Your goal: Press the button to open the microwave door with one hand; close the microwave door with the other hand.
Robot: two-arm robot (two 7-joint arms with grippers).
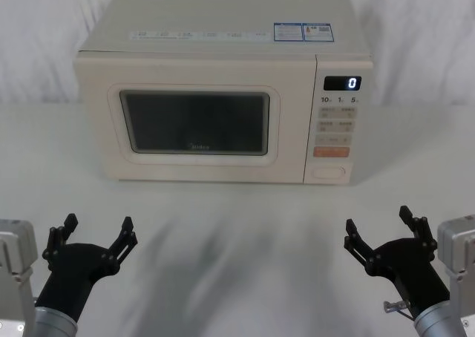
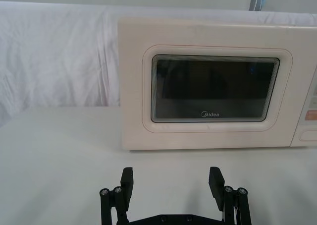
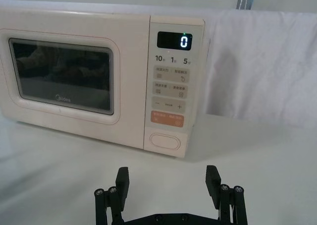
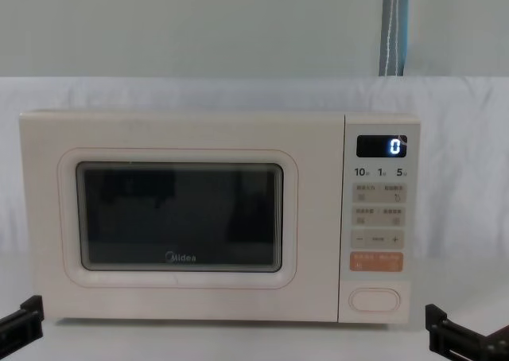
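Note:
The cream microwave stands at the back of the white table, its door [image 1: 194, 122] [image 2: 215, 88] [image 3: 62, 79] [image 4: 180, 216] shut flush with the keypad panel. The pill-shaped button [image 1: 329, 172] [image 3: 165, 140] [image 4: 374, 300] sits at the bottom of that panel, under the orange key; its edge [image 2: 309, 135] also appears in the left wrist view. My left gripper [image 1: 98, 232] [image 2: 171, 180] hovers open near the front left of the table, well short of the door. My right gripper [image 1: 378, 223] [image 3: 167, 180] is open at the front right, roughly in line with the keypad, holding nothing.
A white cloth hangs behind the microwave. The display [image 1: 343, 83] reads 0. A wide stretch of bare tabletop lies between both grippers and the microwave front.

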